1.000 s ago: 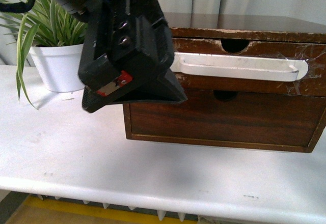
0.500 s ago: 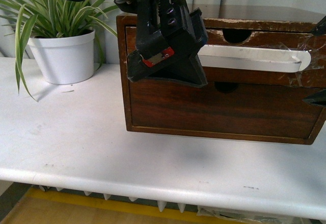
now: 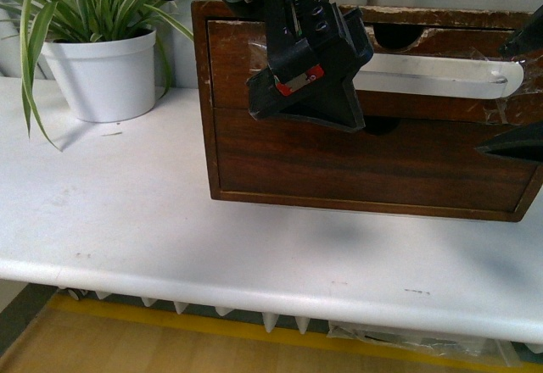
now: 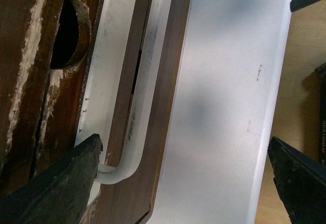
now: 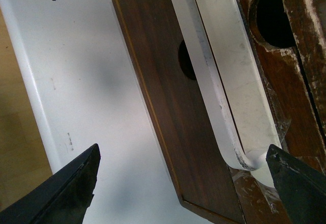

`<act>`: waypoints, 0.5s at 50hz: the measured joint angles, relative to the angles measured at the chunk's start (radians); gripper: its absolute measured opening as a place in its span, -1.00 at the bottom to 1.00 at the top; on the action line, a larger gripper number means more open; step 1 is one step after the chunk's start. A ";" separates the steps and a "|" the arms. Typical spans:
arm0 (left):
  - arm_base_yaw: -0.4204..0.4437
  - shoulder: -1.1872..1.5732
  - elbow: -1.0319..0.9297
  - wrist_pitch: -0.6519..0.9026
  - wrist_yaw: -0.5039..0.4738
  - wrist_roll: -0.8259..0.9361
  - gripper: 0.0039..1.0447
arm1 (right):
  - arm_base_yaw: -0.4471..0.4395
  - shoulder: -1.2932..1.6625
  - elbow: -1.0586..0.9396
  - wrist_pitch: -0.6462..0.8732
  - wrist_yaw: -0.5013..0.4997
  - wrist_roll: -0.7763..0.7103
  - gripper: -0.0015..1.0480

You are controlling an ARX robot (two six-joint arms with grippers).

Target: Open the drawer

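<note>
The drawer [image 3: 231, 64] is the upper front of a dark brown wooden chest, with chipped edges, a half-round notch [image 3: 399, 36] and a long white handle [image 3: 433, 75] taped on. My left gripper [image 3: 316, 80] is open in front of the handle's left end. In the left wrist view [image 4: 178, 183] one finger [image 4: 56, 183] lies at the handle's bend [image 4: 122, 168], the other over the table edge. My right gripper [image 3: 519, 93] is open at the handle's right end. In the right wrist view [image 5: 181, 183] one finger [image 5: 298, 183] is beside the handle's curved end [image 5: 239, 158].
A plain handleless lower drawer front [image 3: 339, 165] sits below. The chest stands on a white table [image 3: 127, 220]. A white pot [image 3: 102, 72] with a green striped plant stands to the chest's left. The table's front edge [image 3: 254, 301] is near, with floor below.
My left gripper has moved right and up, from left of the chest to the handle's left end. The right gripper's fingers have come into view at the right edge.
</note>
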 joint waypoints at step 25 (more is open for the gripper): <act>0.001 0.049 0.014 -0.011 0.004 0.001 0.89 | 0.002 0.071 0.006 0.058 0.002 0.027 0.83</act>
